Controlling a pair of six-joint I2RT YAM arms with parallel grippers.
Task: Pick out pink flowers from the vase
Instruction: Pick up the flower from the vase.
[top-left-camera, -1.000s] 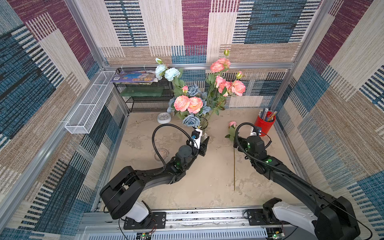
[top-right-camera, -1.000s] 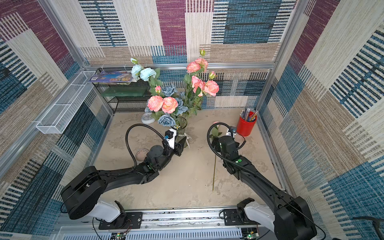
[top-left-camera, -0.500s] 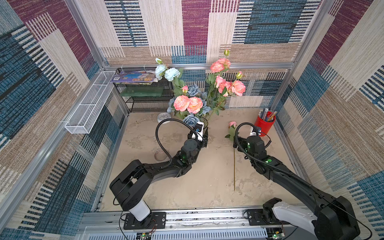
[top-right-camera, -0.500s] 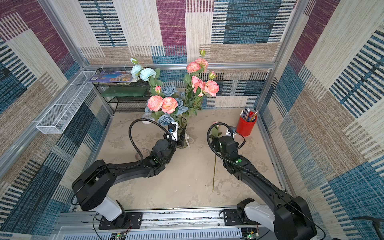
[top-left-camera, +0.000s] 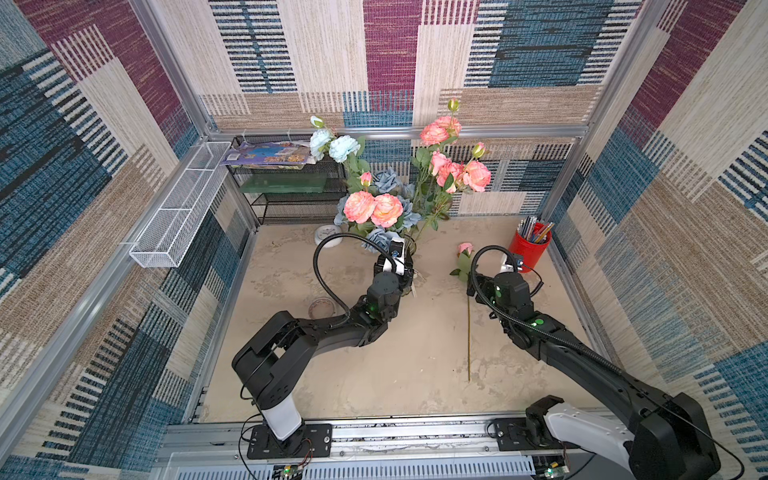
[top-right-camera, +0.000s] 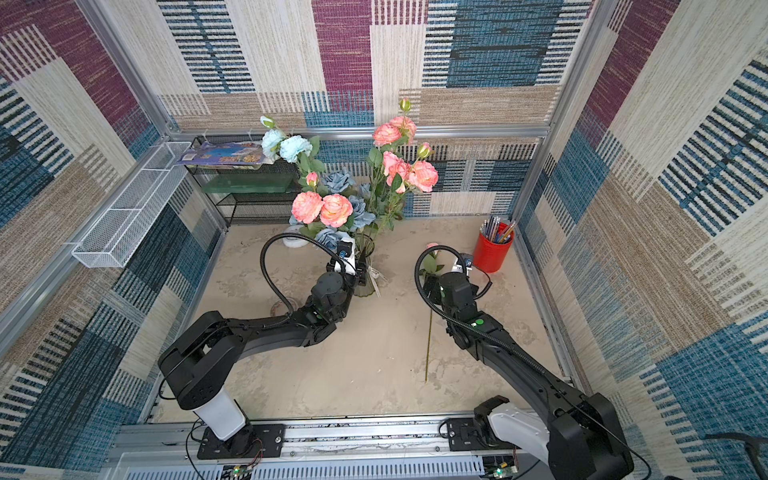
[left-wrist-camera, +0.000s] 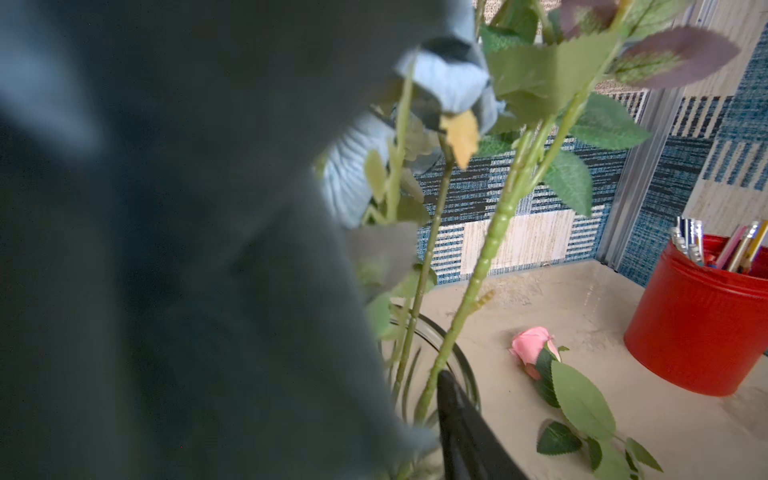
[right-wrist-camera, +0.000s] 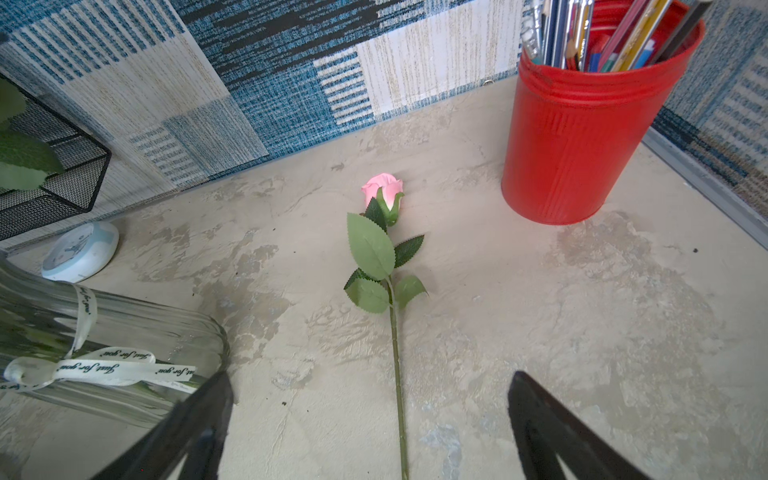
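The right hand (right-wrist-camera: 370, 377) hangs low over the beige mottled worktop (right-wrist-camera: 540, 332) with its two black fingers (right-wrist-camera: 552, 428) spread wide and nothing gripped. The thin green stem of a single pink rosebud (right-wrist-camera: 382, 189) lies flat on the worktop and runs between those fingers without touching either. The bud points toward the back wall. Near the bud stands a red ribbed metal cup full of pencils (right-wrist-camera: 582, 137).

The left hand (top-left-camera: 406, 268) is right at the neck of the small clear ribbed glass vase (top-right-camera: 365, 289). In the left wrist view one black finger (left-wrist-camera: 461, 424) sits just outside the vase rim, and a blurred dark bloom hides the rest. So I cannot tell whether this hand grips the vase or only stands against it. A pale printed ribbon (right-wrist-camera: 108, 368) is tied round the vase.

The other pink-to-peach blooms on long leafy stems (top-left-camera: 374, 208) stand upright in the vase, well apart from the rosebud on the worktop. Dusty-blue roses (top-left-camera: 386, 180) and pale aqua-white blooms (top-left-camera: 336, 145) stand among them. Behind the vase are a small round white clock (right-wrist-camera: 79, 251) and a black mesh shelf rack (top-left-camera: 291, 199).
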